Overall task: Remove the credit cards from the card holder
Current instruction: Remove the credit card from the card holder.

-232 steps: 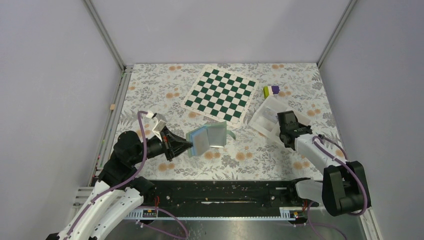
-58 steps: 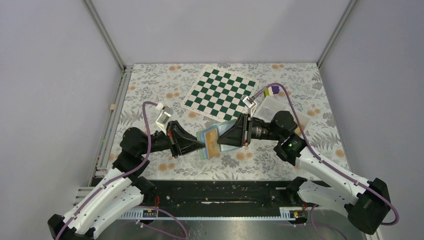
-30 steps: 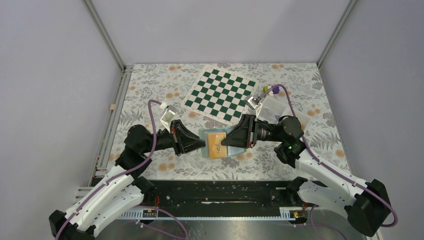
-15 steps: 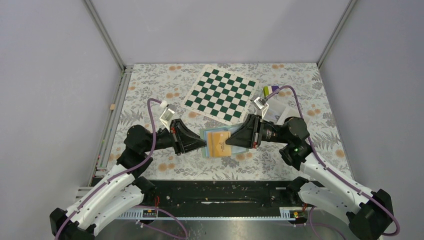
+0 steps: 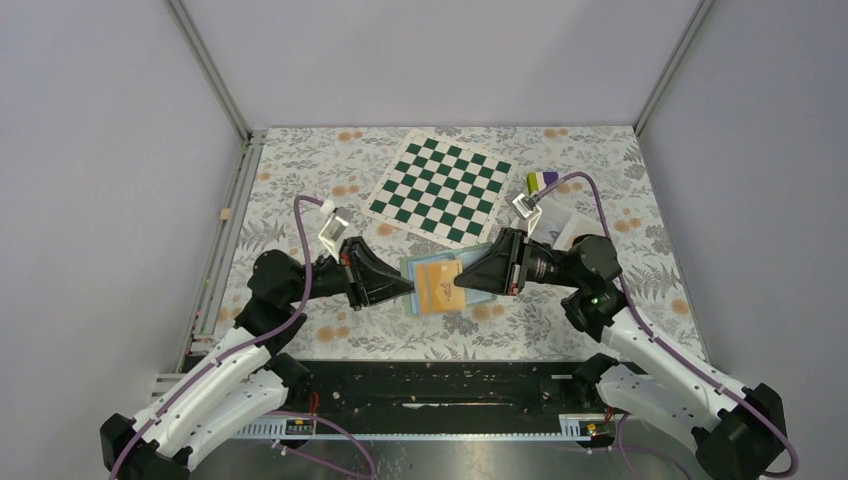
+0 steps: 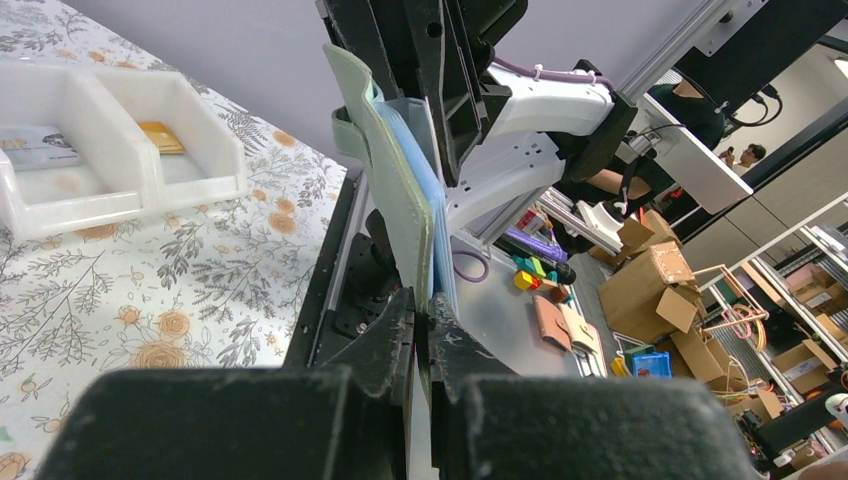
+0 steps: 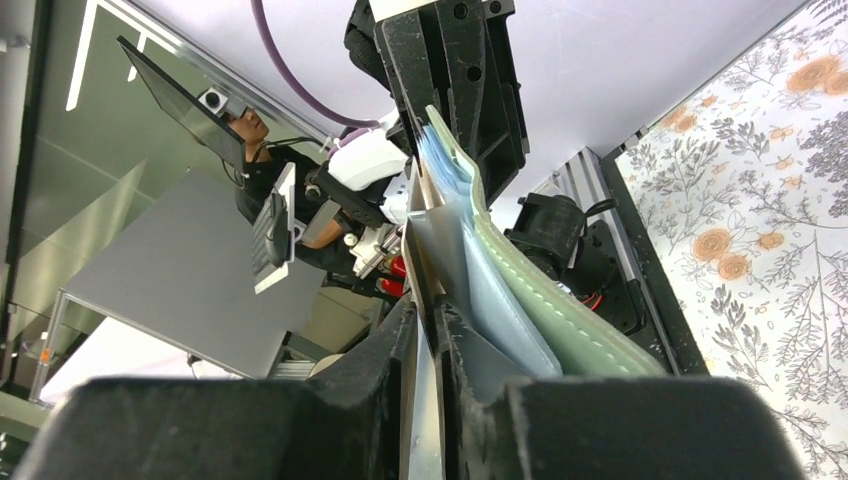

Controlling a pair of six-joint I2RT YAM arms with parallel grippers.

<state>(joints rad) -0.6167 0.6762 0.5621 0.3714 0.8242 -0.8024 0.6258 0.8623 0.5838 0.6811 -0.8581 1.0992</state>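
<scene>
Over the last 2 seconds the right arm backs toward the right of the top view. The right gripper point(image 5: 460, 281), jaws pinched together on the orange-yellow card point(image 5: 436, 290), draws that card along with it. The card looks slightly further out of the card holder point(image 6: 392, 190) than 1 second ago. The left gripper point(image 5: 408, 291), at centre left, stays clamped tight on the holder's opposite edge. So the holder hangs above the table point(image 5: 300, 180), mid-frame, between the 2 claws. I judge this card to be partly free, and a steady pull to the right should finish it.

The table cover is flat and matte, with a floral print. The chequered mat point(image 5: 440, 187), at upper centre, is a thin green-and-white square lying flat. The white tray point(image 6: 130, 150), at the upper left of the left wrist view, is rigid glossy moulded plastic. It holds a pale card point(image 6: 35, 146) in 1 compartment and a second orange card point(image 6: 160, 136) in the next. The holder is soft and leather-like, pale green outside with a stitched rim and smooth light blue inside, and it bows slightly. The gripped card is a thin, stiff plastic rectangle. The small purple-and-green block point(image 5: 543, 181) sits at upper right.
</scene>
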